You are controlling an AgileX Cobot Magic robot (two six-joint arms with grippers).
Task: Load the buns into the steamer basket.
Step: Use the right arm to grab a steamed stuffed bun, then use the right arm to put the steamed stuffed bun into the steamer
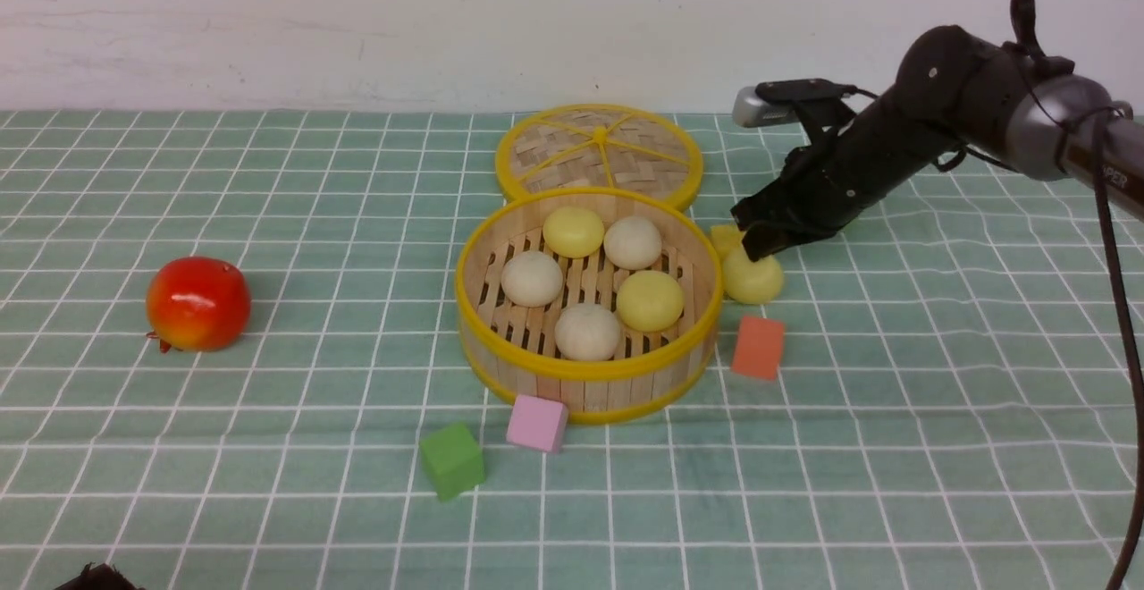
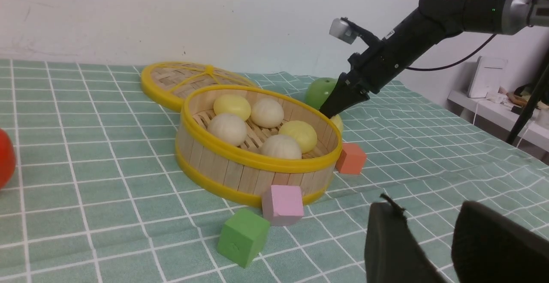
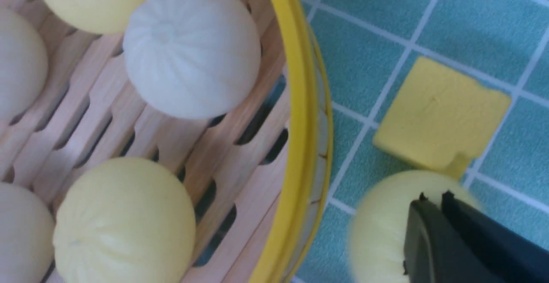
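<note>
The steamer basket stands mid-table and holds several buns, beige-white ones and pale yellow ones. One more pale yellow bun lies on the cloth just right of the basket. My right gripper is shut, its tips pressed together on top of that bun; the bun is not between the fingers. In the left wrist view my left gripper hangs open over bare cloth near the front of the table, with nothing between its fingers.
The woven lid lies behind the basket. A yellow cube touches the outside bun. An orange cube, a pink cube and a green cube ring the basket's front. A red fruit sits far left, a green apple behind the right arm.
</note>
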